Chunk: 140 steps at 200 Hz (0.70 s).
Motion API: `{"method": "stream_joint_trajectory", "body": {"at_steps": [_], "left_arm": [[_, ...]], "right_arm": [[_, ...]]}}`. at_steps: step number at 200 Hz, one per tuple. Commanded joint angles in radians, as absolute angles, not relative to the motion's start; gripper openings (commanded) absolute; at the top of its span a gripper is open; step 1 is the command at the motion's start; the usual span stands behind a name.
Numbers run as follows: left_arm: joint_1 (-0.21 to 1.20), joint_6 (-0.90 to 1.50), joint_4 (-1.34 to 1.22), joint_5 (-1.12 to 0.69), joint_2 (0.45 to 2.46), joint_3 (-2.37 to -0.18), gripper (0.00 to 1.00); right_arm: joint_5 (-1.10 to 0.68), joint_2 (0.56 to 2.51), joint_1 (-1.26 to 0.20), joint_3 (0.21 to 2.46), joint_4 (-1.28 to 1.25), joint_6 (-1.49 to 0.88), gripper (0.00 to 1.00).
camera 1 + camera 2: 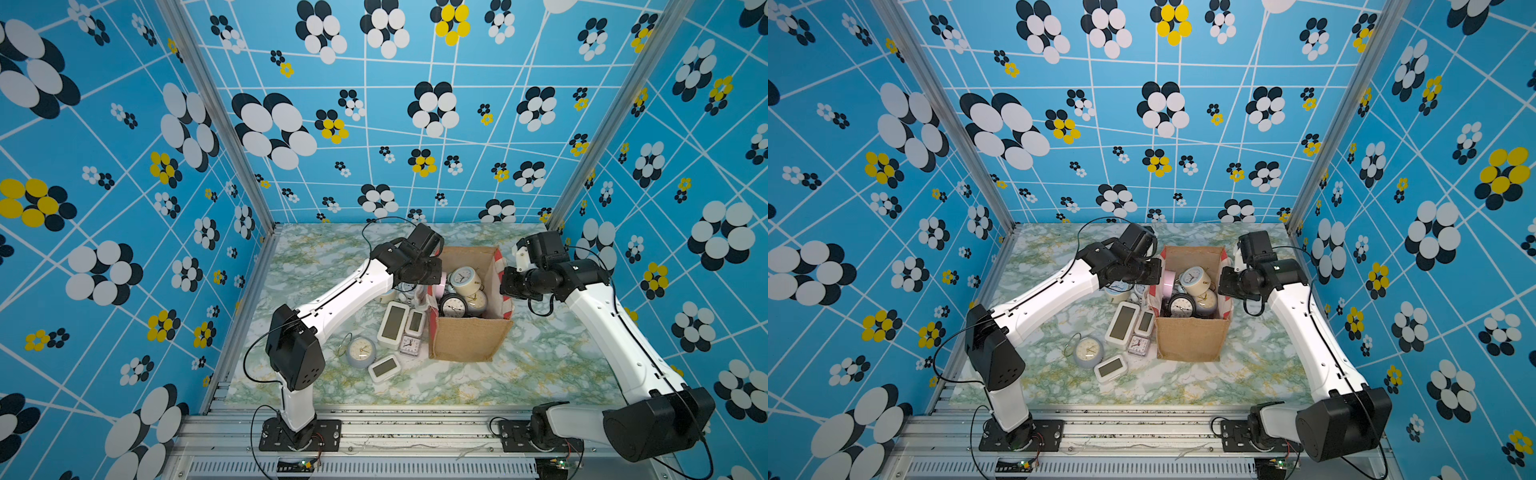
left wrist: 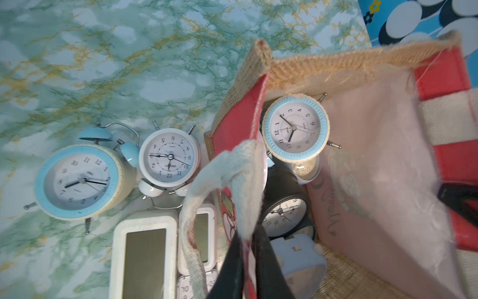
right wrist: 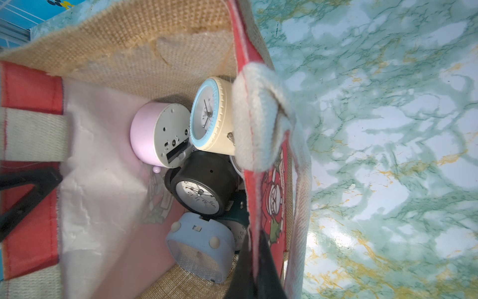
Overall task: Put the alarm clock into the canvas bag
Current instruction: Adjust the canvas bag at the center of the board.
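The canvas bag (image 1: 1188,341) stands open, several alarm clocks (image 1: 1196,281) inside.

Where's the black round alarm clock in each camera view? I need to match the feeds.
Top view: black clock inside the canvas bag, by its near wall.
Top view: same spot.
Left wrist: in the bag, between cream clock and pale blue clock.
Right wrist: in the bag, beside the pink clock.
Shared landmark: the blue-rimmed cream clock next to it.
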<state>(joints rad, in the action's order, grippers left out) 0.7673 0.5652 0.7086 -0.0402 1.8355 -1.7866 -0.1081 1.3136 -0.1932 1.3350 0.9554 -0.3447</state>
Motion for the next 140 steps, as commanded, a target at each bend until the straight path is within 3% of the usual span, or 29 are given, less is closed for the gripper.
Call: {"method": "stream_joint_trajectory", "body": {"at_steps": [1,79,93,140], "left_arm": [[0.769,0.579,0.634,-0.123,1.775,-1.793,0.01],[0.748,0.606,0.594,-0.179,1.786,-1.809,0.0],[0.745,0.603,0.595,-0.171,1.782,-1.809,0.09],[0.722,0.564,0.627,-0.131,1.746,-1.825,0.23]], "right_arm": [[-0.123,1.293,-0.196,1.322,0.946,-0.353,0.0],[-0.128,1.278,-0.198,1.302,0.94,-0.363,0.0],[-0.112,1.275,-0.198,1.3,0.948,-0.36,0.0],[-0.091,1.273,-0.197,1.306,0.957,-0.35,0.0]]}}
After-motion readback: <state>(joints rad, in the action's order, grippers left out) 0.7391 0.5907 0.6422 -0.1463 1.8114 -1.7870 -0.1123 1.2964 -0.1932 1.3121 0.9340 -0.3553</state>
